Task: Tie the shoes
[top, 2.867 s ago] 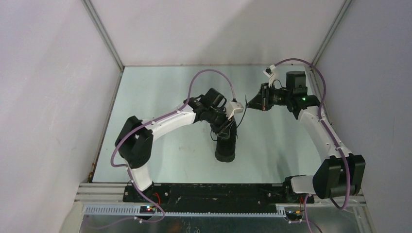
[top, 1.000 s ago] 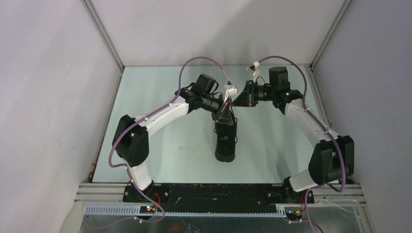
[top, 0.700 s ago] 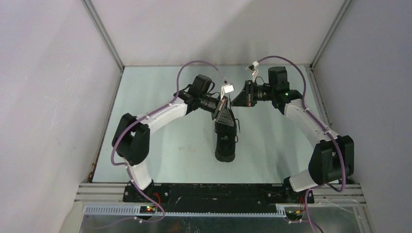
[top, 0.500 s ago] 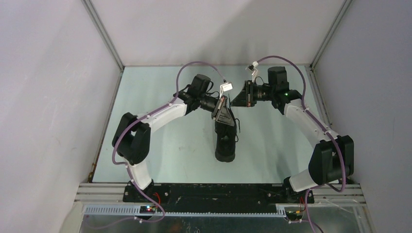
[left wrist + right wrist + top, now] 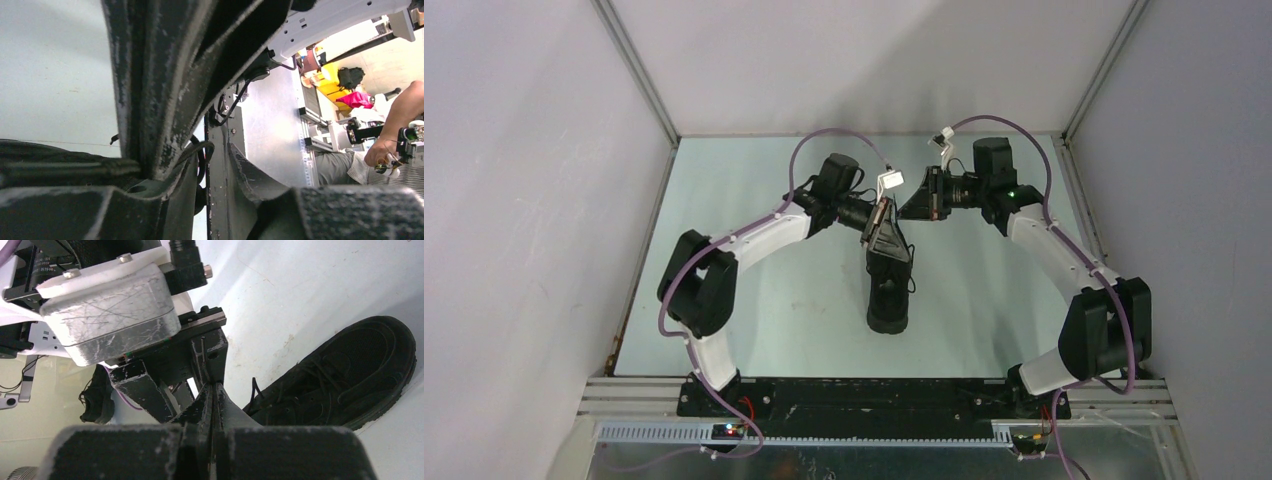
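Note:
The black shoe [image 5: 889, 295] lies mid-table with its toe toward the arm bases; the right wrist view shows it at right [image 5: 350, 375]. My left gripper [image 5: 886, 232] hangs over the shoe's far end, jaws parted [image 5: 215, 155]. My right gripper [image 5: 907, 208] reaches in from the right with its fingers pressed together [image 5: 212, 395]. Its tip sits between the left gripper's jaws [image 5: 155, 167]. A thin black lace [image 5: 202, 147] curls out from that tip. The left gripper's fingers [image 5: 145, 387] stand right in front of the right wrist camera.
Pale walls close the table [image 5: 754, 300] in on the left, back and right. The black base rail [image 5: 854, 395] runs along the near edge. A person's arm [image 5: 395, 130] shows beyond the table in the left wrist view.
The right arm has swung inward and the left gripper has risen and moved back, away from the arm bases, bringing the grippers together above the shoe's far end. Over the last second the left gripper's jaws have parted; the right gripper has stayed shut.

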Robot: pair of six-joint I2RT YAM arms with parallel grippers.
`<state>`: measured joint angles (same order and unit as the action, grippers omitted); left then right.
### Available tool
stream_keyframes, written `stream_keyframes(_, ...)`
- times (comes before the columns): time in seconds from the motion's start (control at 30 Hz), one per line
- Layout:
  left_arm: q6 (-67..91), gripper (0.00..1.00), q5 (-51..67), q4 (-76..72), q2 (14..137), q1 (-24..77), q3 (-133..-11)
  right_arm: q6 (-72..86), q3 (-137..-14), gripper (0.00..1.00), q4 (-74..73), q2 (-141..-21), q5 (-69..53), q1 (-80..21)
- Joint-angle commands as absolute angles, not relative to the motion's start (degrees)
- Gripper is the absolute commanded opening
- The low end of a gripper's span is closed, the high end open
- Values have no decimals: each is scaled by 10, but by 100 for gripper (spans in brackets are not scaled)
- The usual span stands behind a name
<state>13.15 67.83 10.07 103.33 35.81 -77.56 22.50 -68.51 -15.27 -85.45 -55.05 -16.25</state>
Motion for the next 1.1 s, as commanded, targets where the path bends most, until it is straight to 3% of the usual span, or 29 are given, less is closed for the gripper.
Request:
stream_keyframes(0.0, 154, 34, 677, 70, 1038, 357, -769, 234, -694, 0, -136, -859, -540, -170)
stream_keyframes(0.17, 191, 35, 633, 55, 1040, 357, -766, 258, -694, 0, -131, -855, -522, -175)
stream_keyframes(0.33, 184, 7, 627, 56, 1042, 357, -765, 251, -695, 0, -138, -854, -519, -178)
stream_keyframes(0.4, 169, 1, 623, 69, 1040, 357, -766, 242, -695, 0, -143, -855, -518, -177)
stream_keyframes(0.5, 125, 0, 618, 108, 1036, 355, -771, 208, -695, 3, -148, -854, -537, -165)
stream_keyframes(0.63, 31, 0, 607, 197, 1024, 347, -794, 123, -696, 27, -170, -851, -623, -111)
stream_keyframes(0.77, -50, 0, 612, 261, 1012, 338, -808, -118, -734, 38, -338, -861, -661, -86)
stream_keyframes(0.87, -68, 0, 623, 272, 1004, 336, -806, -311, -751, 41, -486, -874, -618, -125)
stream_keyframes(1.07, -47, 0, 638, 237, 994, 328, -784, -406, -731, 45, -516, -898, -570, -177)
